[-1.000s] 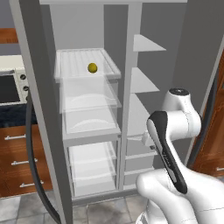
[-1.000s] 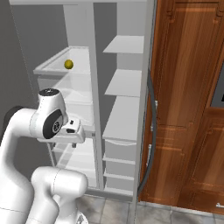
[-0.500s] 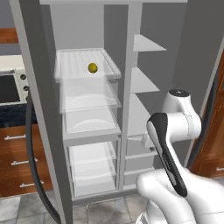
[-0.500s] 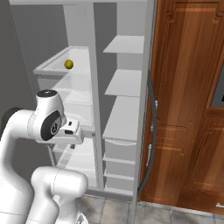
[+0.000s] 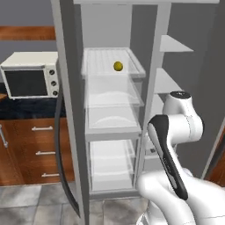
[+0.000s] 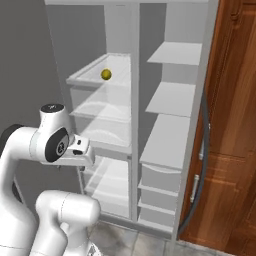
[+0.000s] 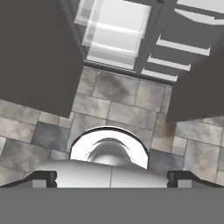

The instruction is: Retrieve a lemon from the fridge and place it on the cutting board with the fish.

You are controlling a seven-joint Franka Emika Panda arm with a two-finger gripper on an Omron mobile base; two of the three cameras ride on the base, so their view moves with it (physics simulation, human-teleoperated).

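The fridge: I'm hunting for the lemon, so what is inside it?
The fridge stands open; the lemon lies on its top left shelf. Lower drawers look empty, though their translucent fronts blur them.

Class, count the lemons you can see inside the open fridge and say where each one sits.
1. The lemon lies on the top white shelf of the fridge, in its left compartment. The clear drawers below look empty, though their contents are hard to make out.

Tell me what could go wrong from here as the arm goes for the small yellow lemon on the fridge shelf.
The small round yellow-green lemon sits loose on a high white shelf of the open light-grey fridge, so a glancing touch might roll it. The gripper points down at the tiled floor, far below that shelf, so the arm needs a large swing upward and could strike the shelf edges or the dark curved door handle.
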